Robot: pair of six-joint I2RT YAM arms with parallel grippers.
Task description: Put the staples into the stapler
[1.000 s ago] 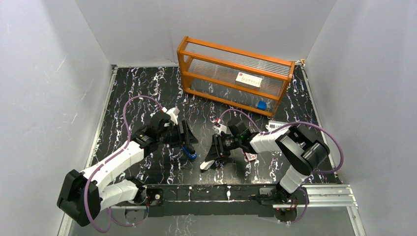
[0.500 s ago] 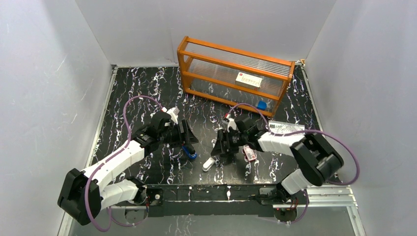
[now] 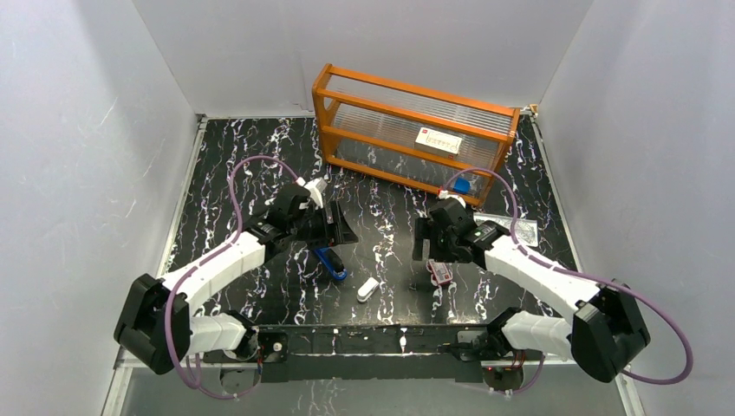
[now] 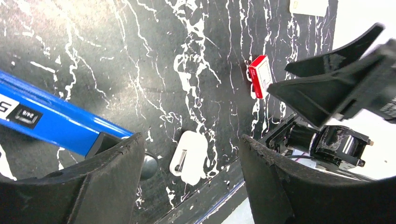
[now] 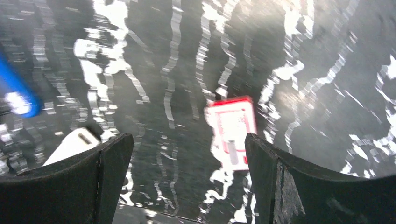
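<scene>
The blue stapler point(image 3: 331, 263) lies flat near the table's front middle, its blue body point(image 4: 56, 123) just left of my left fingers. My left gripper point(image 3: 340, 232) hangs open above it; between its fingertips point(image 4: 190, 140) shows the table and a small white rounded object point(image 4: 189, 156). The red-and-white staple box point(image 3: 440, 273) lies to the right. My right gripper point(image 3: 433, 250) hovers open just behind the box point(image 5: 232, 126), with nothing between its fingers. A small grey strip point(image 5: 232, 151) shows on the box; blur hides whether it is the staples.
An orange rack point(image 3: 407, 130) with clear panels stands at the back, a blue cube point(image 3: 462, 185) at its right foot. A printed card point(image 3: 511, 227) lies at the right. The white rounded object point(image 3: 367, 289) rests near the front edge, between stapler and box.
My right gripper opened, left the white rounded object on the table and swung right and back to the staple box. The left gripper shifted slightly back.
</scene>
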